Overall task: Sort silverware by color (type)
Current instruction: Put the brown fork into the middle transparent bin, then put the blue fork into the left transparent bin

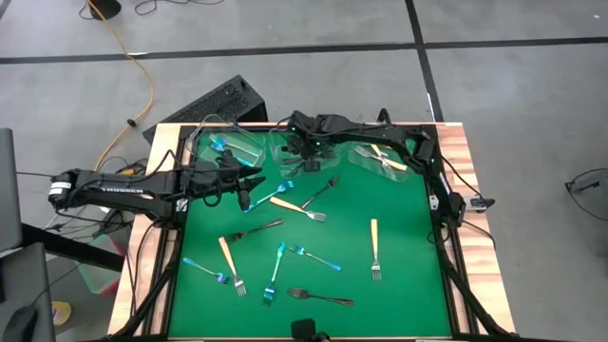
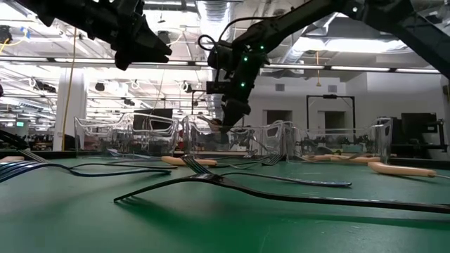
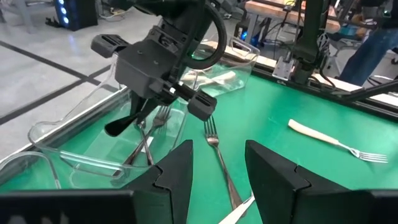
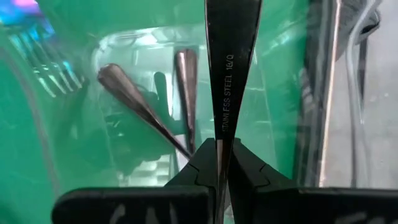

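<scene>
Blue, dark & cream forks (image 1: 373, 247) scattered on mat; one dark fork (image 4: 231, 68) held slanted.

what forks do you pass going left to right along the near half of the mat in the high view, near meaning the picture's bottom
blue fork → cream-handled fork → teal fork → second blue fork → cream fork. The dark fork overlaps that span, so it is left out.
</scene>
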Tool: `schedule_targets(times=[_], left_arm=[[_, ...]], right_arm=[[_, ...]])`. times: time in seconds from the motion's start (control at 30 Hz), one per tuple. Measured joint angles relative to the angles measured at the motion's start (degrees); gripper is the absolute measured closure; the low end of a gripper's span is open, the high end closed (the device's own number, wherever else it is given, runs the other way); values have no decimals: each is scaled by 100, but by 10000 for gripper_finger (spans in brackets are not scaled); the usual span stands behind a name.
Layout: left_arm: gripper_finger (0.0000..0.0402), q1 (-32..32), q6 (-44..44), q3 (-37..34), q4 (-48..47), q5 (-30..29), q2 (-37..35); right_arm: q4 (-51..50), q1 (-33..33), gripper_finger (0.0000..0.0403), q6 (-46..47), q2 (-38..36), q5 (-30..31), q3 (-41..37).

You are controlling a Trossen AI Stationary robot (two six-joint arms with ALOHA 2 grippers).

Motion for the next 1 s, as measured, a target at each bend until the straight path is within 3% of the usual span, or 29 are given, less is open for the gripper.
schedule_targets(times=[0.37, 0.63, 1.0], left_arm=[[271, 0, -88, 0, 0, 4, 0], [271, 4, -83, 0, -77, -2, 0], [271, 4, -82, 0, -83, -7, 0]], right_arm=[[32, -131, 367, 119, 309, -652, 4], [73, -203, 334, 194, 358, -672, -7], [157, -199, 328, 186, 359, -666, 50]])
